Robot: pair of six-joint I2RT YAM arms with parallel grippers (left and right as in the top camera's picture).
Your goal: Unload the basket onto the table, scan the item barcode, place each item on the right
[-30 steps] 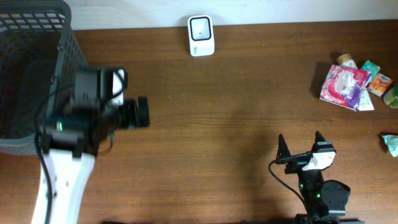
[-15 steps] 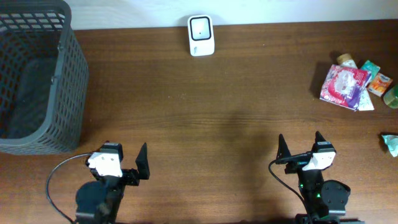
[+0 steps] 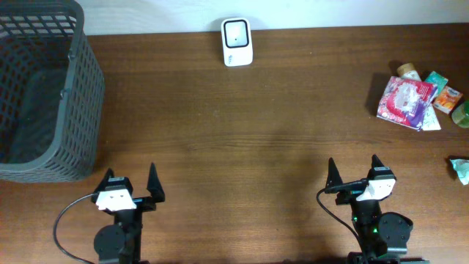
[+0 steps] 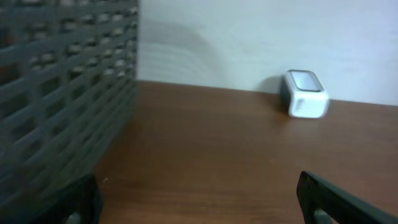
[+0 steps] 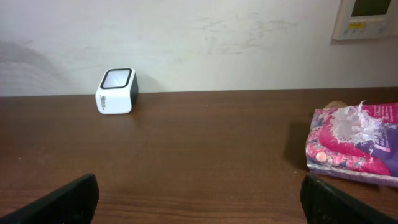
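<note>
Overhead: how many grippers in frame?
2. Left gripper at the near edge, just in front of the basket; right gripper at the near edge, right of centre. Neither is occluded.

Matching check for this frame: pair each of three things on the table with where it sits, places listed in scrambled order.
Things:
1. white barcode scanner
2. dark mesh basket
3. pink packet

Places:
A. far left corner of the table
B. right side of the table, among several small items
C. middle of the far edge, against the wall

Pairs: 1-C, 2-A, 3-B
</note>
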